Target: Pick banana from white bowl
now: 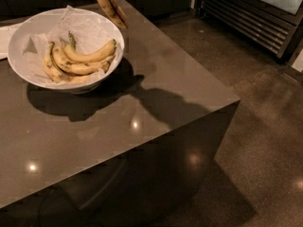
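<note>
Banana (pixel 110 4) hangs at top edge, off the far rim of white bowl (pixel 47 82); banana bunch (pixel 78 63) inside on paper; gripper out of view above, jaw state can't tell

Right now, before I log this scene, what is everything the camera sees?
banana: one, yellow with brown speckles, hanging down from the picture's top edge, lower tip by the bowl's far rim, outside the bowl
white bowl: one, glossy white, on the counter's far left part
bunch of bananas: one bunch of three or four, yellow with greenish stems, inside the bowl
paper lining: one, crinkled white, inside the bowl under the bunch
counter: one, dark grey-brown, glossy, filling the left and centre
white sheet: one, at the left edge behind the bowl
floor: dark, polished, on the right
slatted unit: one, black, top right
gripper: not in view
</note>
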Tool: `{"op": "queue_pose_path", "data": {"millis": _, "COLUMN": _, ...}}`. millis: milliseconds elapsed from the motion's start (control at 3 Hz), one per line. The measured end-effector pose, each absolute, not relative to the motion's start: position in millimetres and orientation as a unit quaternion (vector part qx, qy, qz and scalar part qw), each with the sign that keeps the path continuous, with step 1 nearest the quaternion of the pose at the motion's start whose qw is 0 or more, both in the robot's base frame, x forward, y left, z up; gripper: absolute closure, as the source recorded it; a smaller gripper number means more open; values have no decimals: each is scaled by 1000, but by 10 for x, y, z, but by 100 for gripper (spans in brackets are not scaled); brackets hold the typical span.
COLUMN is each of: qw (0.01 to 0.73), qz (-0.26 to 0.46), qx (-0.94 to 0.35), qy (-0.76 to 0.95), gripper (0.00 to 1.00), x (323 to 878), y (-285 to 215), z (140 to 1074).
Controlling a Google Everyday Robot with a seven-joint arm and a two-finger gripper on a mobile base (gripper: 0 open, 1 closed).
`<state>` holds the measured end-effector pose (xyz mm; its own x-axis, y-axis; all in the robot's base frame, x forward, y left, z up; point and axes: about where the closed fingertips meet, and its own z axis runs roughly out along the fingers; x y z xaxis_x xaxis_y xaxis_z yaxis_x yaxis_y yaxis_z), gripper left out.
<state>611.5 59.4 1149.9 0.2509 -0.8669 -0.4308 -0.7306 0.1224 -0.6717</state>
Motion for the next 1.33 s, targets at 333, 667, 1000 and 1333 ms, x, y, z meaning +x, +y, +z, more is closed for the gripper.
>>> {"op": "queue_pose_path", "data": {"millis": 333, "qw": 442, "qz": -76, "qx": -638, "qy": 625, "gripper": 100, "x": 6011, "y": 492, "z": 11417}}
{"op": "queue_pose_path", "data": {"millis": 667, "qw": 448, "qz": -75, "qx": -606, "qy": 653, "gripper": 100, "x": 5824, "y": 306, "z": 11298}}
{"op": "queue_pose_path", "data": {"millis": 1000, "qw": 453, "qz": -80, "qx": -572, "qy": 679, "gripper": 100, "x": 5645, "y": 89, "z": 11160}}
{"op": "queue_pose_path", "data": {"millis": 1333, "qw": 453, "qz": -79, "qx": -569, "qy": 681, "gripper": 100, "x": 5619, "y": 84, "z": 11153}}
